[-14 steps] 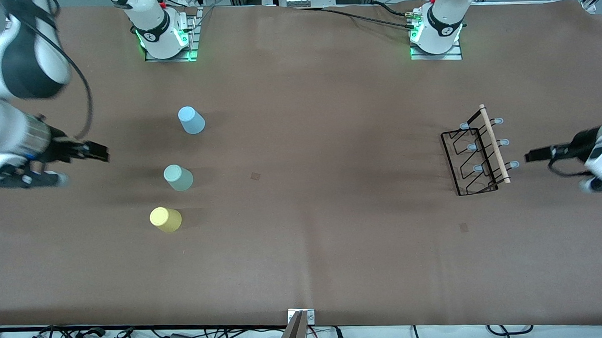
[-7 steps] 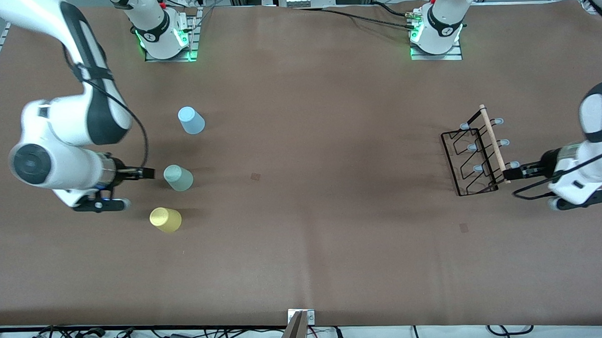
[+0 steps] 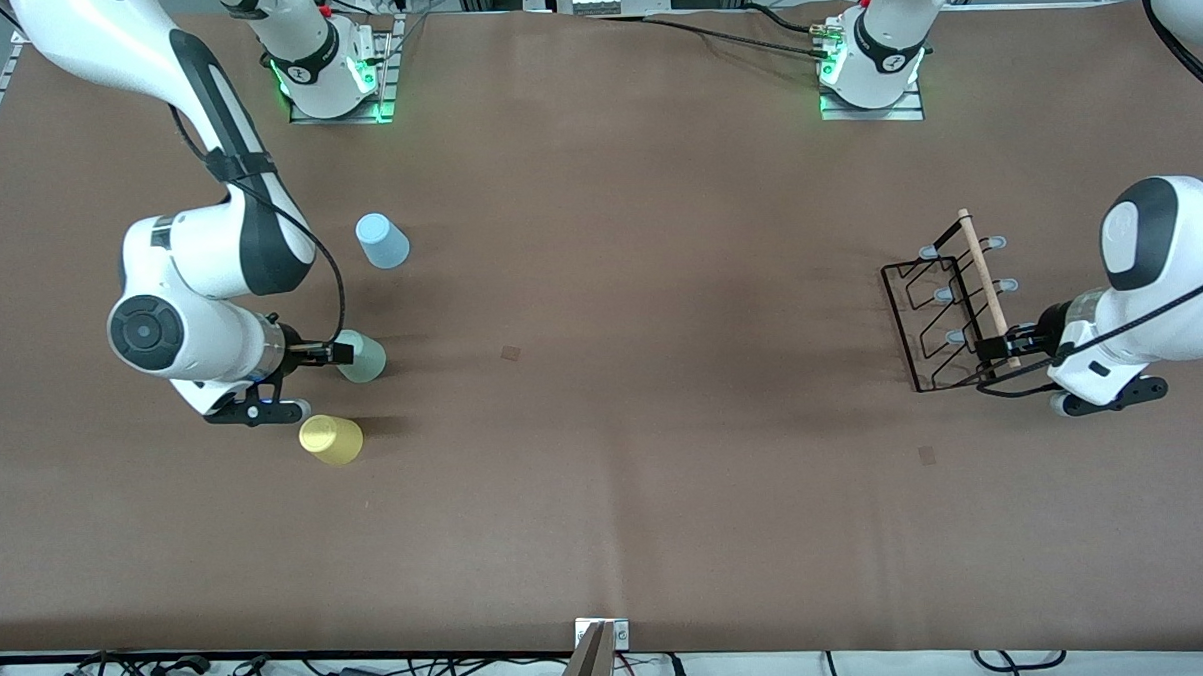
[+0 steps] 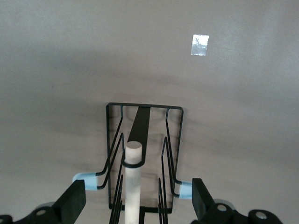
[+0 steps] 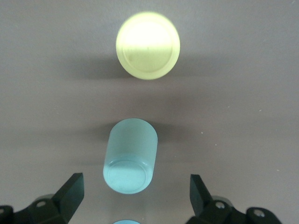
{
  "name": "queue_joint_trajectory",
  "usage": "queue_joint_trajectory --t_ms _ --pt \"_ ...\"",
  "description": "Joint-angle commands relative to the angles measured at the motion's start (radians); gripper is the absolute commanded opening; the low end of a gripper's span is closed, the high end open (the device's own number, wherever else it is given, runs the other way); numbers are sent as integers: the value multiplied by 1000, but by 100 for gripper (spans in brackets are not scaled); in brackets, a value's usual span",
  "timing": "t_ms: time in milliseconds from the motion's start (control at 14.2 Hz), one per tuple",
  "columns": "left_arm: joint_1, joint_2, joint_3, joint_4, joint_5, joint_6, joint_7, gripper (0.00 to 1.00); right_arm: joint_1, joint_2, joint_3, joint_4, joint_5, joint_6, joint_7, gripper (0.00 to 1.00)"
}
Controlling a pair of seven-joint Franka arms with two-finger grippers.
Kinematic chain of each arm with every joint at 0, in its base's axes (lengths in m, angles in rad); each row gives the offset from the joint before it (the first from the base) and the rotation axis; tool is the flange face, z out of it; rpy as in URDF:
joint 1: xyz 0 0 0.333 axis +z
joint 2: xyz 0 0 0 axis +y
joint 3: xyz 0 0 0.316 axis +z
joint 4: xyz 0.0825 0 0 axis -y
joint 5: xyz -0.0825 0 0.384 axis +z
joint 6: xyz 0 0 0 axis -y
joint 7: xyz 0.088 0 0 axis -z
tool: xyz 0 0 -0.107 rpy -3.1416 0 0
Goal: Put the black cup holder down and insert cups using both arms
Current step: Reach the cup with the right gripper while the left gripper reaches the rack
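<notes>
Brown table [image 3: 606, 478], approach step. Left gripper [image 3: 1007, 345] wide open, empty, coming down to the wooden rod of the black cup holder [image 3: 951, 311], a thin wire rack at the left arm's end. Right gripper [image 3: 334, 354] wide open, empty, at the pale green cup [image 3: 362, 355]. Next: close both.

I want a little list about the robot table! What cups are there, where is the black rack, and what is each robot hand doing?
cups: pale green cup, yellow cup, light blue cup, all on the table toward the right arm's end
rack: black cup holder on the table toward the left arm's end, no cups on it
left gripper: open, coming down to the holder's wooden handle
right gripper: open, at the pale green cup
</notes>
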Motion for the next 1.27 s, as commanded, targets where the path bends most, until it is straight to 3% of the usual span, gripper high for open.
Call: queue_joint_trajectory --t_ms 0,351,703,1195 --pt "8 -108 -10 -141 26 75 -20 97 18 -19 -1 -76 18 59 58 100" --pt "8 -125 -18 -156 27 69 -1 73 39 -7 -1 -119 18 133 123 100" --pt "18 -121 -17 -155 36 78 60 66 38 7 -1 -148 18 159 134 100" --pt "47 -110 -17 -166 49 79 109 48 33 30 -1 -137 18 173 134 100"
